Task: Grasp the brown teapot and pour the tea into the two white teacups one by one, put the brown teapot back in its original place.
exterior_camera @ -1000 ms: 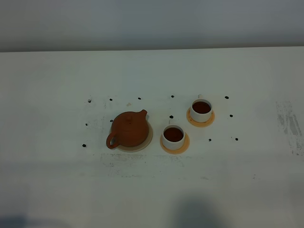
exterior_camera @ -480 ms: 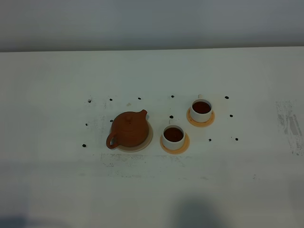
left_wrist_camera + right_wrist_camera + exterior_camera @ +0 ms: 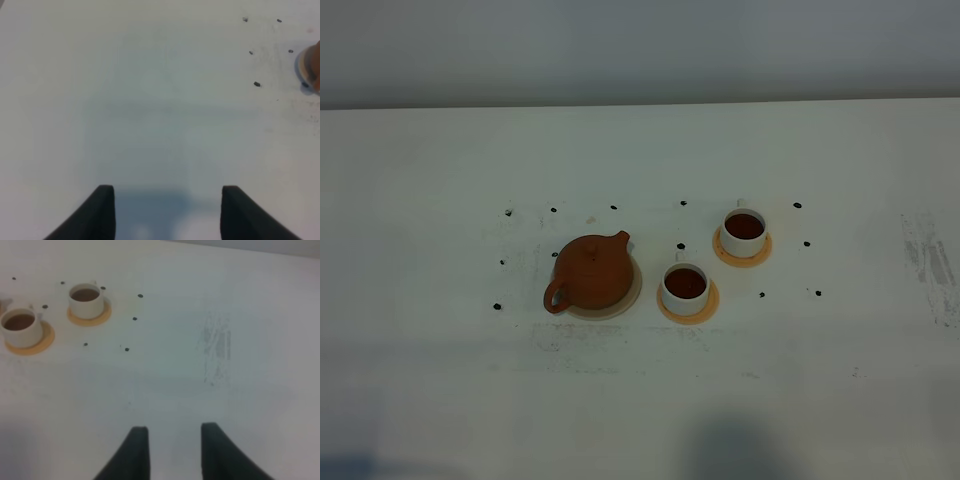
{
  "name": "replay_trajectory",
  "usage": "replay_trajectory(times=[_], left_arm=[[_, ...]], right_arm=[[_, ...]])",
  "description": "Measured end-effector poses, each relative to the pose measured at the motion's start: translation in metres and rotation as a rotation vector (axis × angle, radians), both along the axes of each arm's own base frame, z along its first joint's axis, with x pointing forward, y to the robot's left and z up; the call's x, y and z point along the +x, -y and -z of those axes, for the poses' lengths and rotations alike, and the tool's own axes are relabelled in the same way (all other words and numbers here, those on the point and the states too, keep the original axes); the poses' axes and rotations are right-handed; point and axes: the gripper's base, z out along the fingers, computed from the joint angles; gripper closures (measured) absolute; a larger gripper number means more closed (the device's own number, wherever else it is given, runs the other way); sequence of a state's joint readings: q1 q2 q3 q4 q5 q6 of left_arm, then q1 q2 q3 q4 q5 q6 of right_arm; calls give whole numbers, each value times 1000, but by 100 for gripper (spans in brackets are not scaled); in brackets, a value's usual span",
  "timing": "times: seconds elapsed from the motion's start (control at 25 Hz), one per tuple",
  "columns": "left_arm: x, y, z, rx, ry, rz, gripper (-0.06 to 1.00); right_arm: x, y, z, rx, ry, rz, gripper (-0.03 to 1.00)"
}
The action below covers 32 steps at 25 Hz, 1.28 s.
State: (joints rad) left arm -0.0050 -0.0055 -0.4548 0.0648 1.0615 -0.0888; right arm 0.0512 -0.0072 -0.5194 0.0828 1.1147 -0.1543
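Note:
The brown teapot (image 3: 592,271) sits upright on its pale beige disc (image 3: 633,287) left of the table's middle, its spout toward the cups. Two white teacups hold dark tea, each on an orange-tan coaster: one (image 3: 685,288) next to the teapot, one (image 3: 744,231) farther back right. They also show in the right wrist view, the nearer cup (image 3: 20,327) and the farther cup (image 3: 86,300). My left gripper (image 3: 165,200) is open and empty over bare table, the teapot's edge (image 3: 315,62) far off. My right gripper (image 3: 172,440) is open and empty, away from the cups. Neither arm shows in the exterior view.
Small black marks (image 3: 508,212) dot the white table around the tea set. A scuffed grey patch (image 3: 927,262) lies at the right. The table's far edge (image 3: 640,103) meets a grey wall.

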Motion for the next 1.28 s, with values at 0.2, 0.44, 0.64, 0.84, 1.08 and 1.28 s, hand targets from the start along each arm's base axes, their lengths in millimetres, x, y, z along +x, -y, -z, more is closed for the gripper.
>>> replay_trajectory(times=[0.2,0.44,0.64,0.84,1.08,1.28], left_arm=[[0,0,0,0,0,0,47],[0,0,0,0,0,0,47],[0,0,0,0,0,0,47],[0,0,0,0,0,0,47],[0,0,0,0,0,0,47],[0,0,0,1,0,0,47]], right_arm=[[0,0,0,0,0,0,71],[0,0,0,1,0,-1,71],[0,0,0,1,0,-1,71],[0,0,0,2,0,-1,71],[0,0,0,2,0,-1,71],[0,0,0,2,0,-1,71]])
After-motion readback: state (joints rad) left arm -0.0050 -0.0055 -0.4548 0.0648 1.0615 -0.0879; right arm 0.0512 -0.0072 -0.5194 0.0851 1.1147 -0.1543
